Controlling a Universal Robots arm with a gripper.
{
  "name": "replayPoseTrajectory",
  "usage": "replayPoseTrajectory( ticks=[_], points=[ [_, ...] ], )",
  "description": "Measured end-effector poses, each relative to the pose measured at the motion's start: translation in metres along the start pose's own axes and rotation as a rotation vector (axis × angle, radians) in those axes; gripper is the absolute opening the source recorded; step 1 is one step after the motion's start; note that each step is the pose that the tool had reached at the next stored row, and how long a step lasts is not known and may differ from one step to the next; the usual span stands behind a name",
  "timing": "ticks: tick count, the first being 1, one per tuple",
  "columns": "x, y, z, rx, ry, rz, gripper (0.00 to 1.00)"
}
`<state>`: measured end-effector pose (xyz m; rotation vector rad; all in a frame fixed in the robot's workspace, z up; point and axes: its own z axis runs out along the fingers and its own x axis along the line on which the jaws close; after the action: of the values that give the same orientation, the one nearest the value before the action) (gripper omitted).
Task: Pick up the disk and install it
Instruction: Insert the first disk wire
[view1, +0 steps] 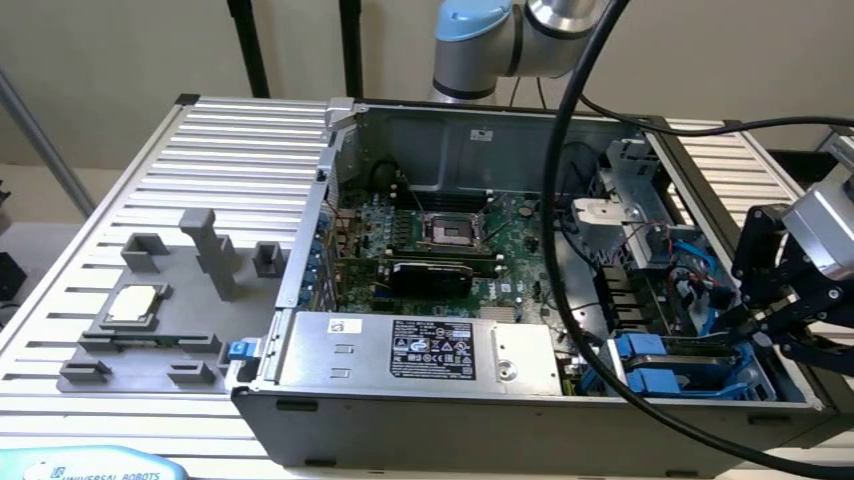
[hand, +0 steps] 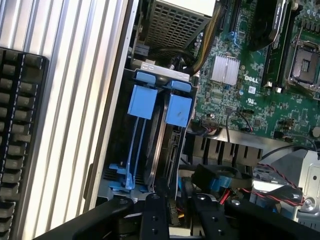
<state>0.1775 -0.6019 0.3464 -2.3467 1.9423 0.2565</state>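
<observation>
The disk (hand: 161, 150) stands edge-on in the drive bay at the case's corner, its bright blue carrier rail (hand: 177, 107) beside a second blue rail (hand: 142, 100). In the exterior view the disk (view1: 674, 352) lies low at the case's right front, blue rails showing. My gripper (hand: 177, 217) hovers just over the disk's near end, its black fingers (hand: 152, 215) apart with the disk's end seen in the gap. The exterior view shows my gripper (view1: 754, 325) hanging over the case's right wall, right at the bay.
The open computer case (view1: 334, 170) holds a green motherboard (view1: 441, 240) and a silver power supply (view1: 427, 350) with a black label. On the ribbed table at the exterior view's left stand grey fixtures (view1: 214, 250) and a small square chip (view1: 134, 303). A thick black cable (view1: 561, 250) hangs across the case.
</observation>
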Motion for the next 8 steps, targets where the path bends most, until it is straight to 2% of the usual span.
replayPoseTrajectory(
  ticks=[1, 4, 8],
  points=[
    [0.0, 0.0, -0.0001, -0.0003, 0.0, -0.001, 0.21],
    [0.0, 0.0, -0.0001, -0.0008, -0.0002, -0.005, 0.21],
    [-0.0002, 0.001, -0.0002, -0.001, -0.0002, -0.006, 0.16]
  ],
)
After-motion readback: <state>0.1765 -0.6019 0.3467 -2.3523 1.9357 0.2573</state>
